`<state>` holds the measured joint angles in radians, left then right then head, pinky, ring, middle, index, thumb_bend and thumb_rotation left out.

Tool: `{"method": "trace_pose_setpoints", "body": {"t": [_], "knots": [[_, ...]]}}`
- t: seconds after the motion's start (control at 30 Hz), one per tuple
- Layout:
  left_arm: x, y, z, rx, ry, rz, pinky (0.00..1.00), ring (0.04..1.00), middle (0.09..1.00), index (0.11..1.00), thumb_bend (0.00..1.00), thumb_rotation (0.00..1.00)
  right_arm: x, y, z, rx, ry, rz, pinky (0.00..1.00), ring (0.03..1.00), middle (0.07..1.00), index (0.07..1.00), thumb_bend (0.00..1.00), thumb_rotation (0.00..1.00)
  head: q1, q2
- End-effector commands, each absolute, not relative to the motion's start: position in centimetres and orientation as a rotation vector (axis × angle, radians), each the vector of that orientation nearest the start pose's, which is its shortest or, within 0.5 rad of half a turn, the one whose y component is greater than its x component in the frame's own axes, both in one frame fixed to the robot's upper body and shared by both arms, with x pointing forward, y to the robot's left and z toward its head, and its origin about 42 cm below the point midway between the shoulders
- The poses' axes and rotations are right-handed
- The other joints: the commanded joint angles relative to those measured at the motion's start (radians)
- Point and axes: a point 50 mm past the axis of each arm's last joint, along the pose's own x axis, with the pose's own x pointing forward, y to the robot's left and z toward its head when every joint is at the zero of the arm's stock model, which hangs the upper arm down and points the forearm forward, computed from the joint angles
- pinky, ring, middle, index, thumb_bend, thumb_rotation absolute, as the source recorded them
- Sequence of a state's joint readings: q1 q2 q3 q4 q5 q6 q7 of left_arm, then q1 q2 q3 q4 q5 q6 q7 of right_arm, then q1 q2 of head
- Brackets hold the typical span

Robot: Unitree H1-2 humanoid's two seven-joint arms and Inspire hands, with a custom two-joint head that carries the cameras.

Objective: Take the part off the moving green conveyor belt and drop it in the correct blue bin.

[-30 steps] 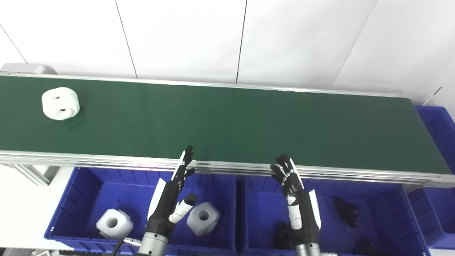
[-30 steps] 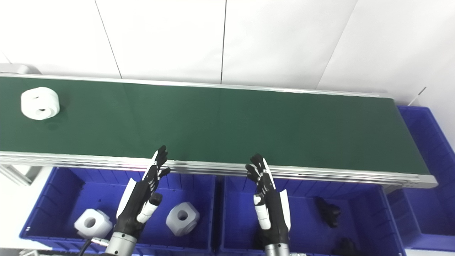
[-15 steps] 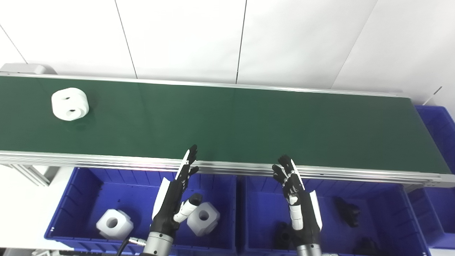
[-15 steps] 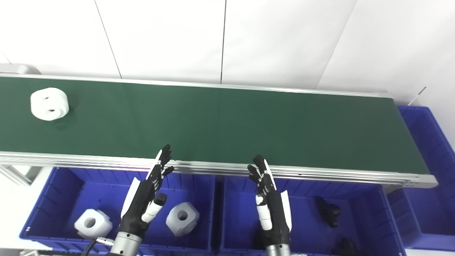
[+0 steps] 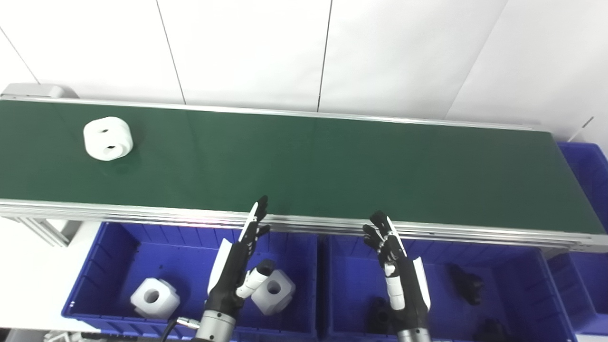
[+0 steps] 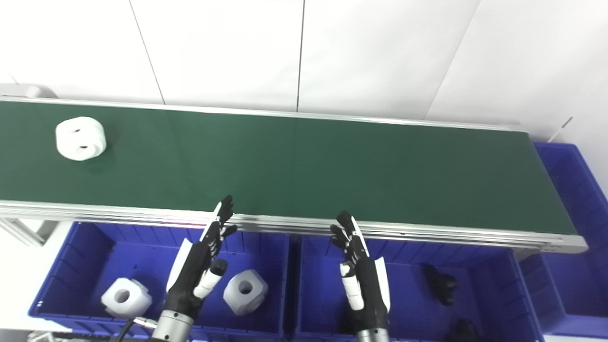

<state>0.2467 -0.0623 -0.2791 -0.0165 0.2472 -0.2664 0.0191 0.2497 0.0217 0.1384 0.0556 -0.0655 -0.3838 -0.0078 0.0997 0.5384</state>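
Note:
A white rounded part with two holes [image 5: 108, 138] lies on the green conveyor belt [image 5: 304, 161] at its far left. My left hand [image 5: 237, 266] hovers open above the left blue bin [image 5: 109, 247], fingers stretched toward the belt's near rail. My right hand [image 5: 399, 275] hangs open above the middle blue bin [image 5: 536, 270], fingers apart. Neither hand holds anything, and both are far from the white part.
The left bin holds two white blocks with holes [image 5: 154, 298] [image 5: 274, 290]. The middle bin holds black parts [image 5: 466, 284] [image 5: 377, 316]. Another blue bin [image 5: 589, 166] stands at the belt's right end. A white wall is behind the belt.
The white part has travelled to the right along the belt. My left hand has drifted slightly right; the right hand stays about where it was.

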Motion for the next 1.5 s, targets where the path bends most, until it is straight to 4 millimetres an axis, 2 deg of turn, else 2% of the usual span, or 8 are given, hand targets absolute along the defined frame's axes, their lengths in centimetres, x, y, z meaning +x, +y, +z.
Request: {"method": "trace_pose_setpoints", "body": {"t": [0.0,0.23,0.3,0.5,0.93,1.13,1.3,1.47], "knots": [[19.8,11.5,7.7,0.1,-0.149,-0.226,0.9,0.985,0.991,0.975,0.88,1.0,19.7,-18.0,5.8,-0.011,-0.168,0.089,0.86,0.885,0.931,0.94,0.85,1.0,0.041,0.005],[20.0,10.4,8.0,0.091,-0.148,-0.23,0.9,0.975,0.981,0.967,0.89,0.99,20.0,-18.9,6.0,0.0,-0.177,0.081,0.92,0.923,0.949,0.96,0.86,1.0,0.139,0.028],[20.0,10.0,7.9,0.089,-0.148,-0.232,0.9,0.975,0.982,0.971,0.89,0.99,20.0,-19.2,5.8,-0.004,-0.183,0.081,0.93,0.929,0.956,0.972,0.86,1.0,0.151,0.019],[20.1,9.2,6.9,0.073,-0.139,-0.234,0.92,0.981,0.992,0.978,0.86,0.99,20.1,-19.6,4.9,-0.003,-0.159,0.095,0.94,0.93,0.957,0.994,0.84,1.0,0.162,-0.045],[20.8,9.0,5.7,0.08,-0.149,-0.23,0.9,0.967,0.977,0.965,0.86,0.96,20.7,-19.8,4.0,-0.021,-0.132,0.094,0.92,0.922,0.95,0.986,0.82,1.0,0.165,-0.087],[20.6,9.2,6.1,0.085,-0.155,-0.23,0.89,0.964,0.974,0.966,0.86,0.96,20.5,-19.7,4.4,-0.032,-0.143,0.093,0.9,0.913,0.944,0.979,0.82,1.0,0.161,-0.058],[20.3,8.9,6.5,0.073,-0.153,-0.232,0.91,0.969,0.978,0.965,0.86,0.95,20.3,-19.8,4.8,-0.024,-0.159,0.099,0.9,0.917,0.951,0.994,0.82,1.0,0.186,-0.025],[20.3,8.6,7.1,0.072,-0.156,-0.236,0.93,0.982,0.984,0.967,0.84,0.95,20.3,-19.9,5.2,-0.025,-0.173,0.101,0.9,0.917,0.957,1.0,0.82,1.0,0.201,-0.01]]}}
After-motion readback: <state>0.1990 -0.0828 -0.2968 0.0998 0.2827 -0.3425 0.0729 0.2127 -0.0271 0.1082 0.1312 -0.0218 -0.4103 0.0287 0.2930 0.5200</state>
